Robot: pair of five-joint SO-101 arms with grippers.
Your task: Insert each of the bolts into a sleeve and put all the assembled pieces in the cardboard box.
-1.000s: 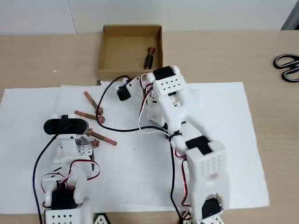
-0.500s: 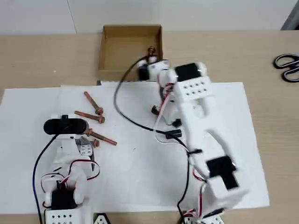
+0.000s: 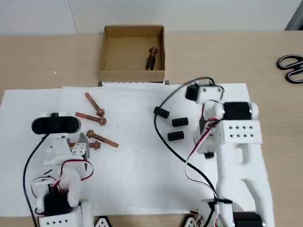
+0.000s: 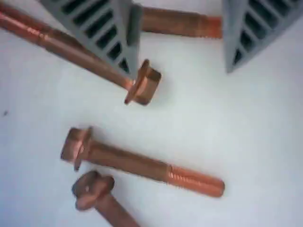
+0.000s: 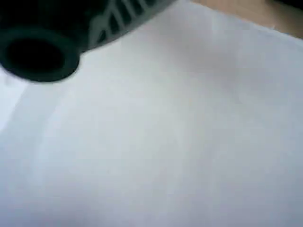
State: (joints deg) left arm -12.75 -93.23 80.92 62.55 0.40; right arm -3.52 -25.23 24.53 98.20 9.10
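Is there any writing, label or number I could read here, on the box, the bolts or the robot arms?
None: no text can be read.
The cardboard box, the copper bolts, the black sleeves, the white paper and the arms' white shells show no print.
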